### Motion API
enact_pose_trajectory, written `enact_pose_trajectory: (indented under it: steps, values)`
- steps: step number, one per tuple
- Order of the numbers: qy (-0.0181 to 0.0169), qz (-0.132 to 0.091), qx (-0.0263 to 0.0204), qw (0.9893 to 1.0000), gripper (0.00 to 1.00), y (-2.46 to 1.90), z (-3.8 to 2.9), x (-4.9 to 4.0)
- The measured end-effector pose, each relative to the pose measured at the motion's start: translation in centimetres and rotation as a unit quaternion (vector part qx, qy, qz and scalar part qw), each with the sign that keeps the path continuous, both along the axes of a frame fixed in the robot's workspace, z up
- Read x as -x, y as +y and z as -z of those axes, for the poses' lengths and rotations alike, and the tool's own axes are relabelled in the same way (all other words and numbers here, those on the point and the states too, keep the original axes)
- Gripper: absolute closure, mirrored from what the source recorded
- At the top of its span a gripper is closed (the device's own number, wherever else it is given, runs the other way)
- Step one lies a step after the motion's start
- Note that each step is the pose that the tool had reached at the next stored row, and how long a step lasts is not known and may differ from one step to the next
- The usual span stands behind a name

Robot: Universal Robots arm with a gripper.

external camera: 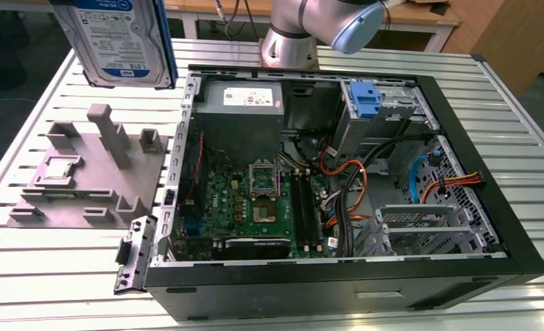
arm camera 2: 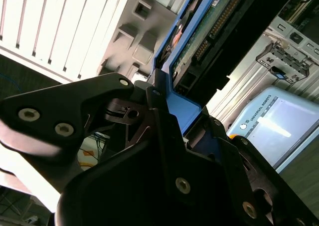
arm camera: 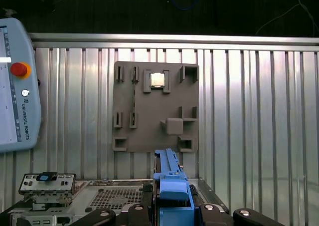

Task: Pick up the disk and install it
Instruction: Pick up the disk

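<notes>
1. Slatted silver metal table (external camera: 60, 276): it carries everything here, with the case across its middle and the parts plate towards its edge at the exterior view's left.
2. Black tower computer case (external camera: 509, 207): it lies on its side with the panel off, I judge so that its bays open upward to me.
3. Grey moulded plastic fixture plate (external camera: 78, 186): it sits just beside the case. Its upright posts and pockets look made to stand parts on edge for a clean grab.
4. Flat silver-grey disk in a bright blue plastic carrier (external camera: 115, 38): it hangs in the air, clear of the table, on the fixture plate's side. Over which spot exactly, I cannot tell. In the exterior view its long axis runs near upright, slightly tilted, with the white-and-blue label facing that camera. In the first wrist view it is edge-on, reaching from my jaws towards the plate.
5. My black gripper (arm camera: 174, 208): the jaws are clamped on the blue carrier, which I take to spare the label and circuit board.
</notes>
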State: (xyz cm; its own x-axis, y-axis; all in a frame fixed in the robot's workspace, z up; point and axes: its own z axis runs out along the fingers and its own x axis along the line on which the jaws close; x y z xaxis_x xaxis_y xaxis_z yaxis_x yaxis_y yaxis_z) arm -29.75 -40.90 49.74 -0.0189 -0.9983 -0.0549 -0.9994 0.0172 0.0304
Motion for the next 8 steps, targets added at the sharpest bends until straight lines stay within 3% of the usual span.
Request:
enact_pose_trajectory:
  steps: [3,8]
  values:
    - [0.0000,0.000,0.0001,1.0000,0.63,-0.12,0.01,-0.02]
    - [0.0000,0.000,0.0001,1.0000,0.63,-1.07,0.04,-0.02]
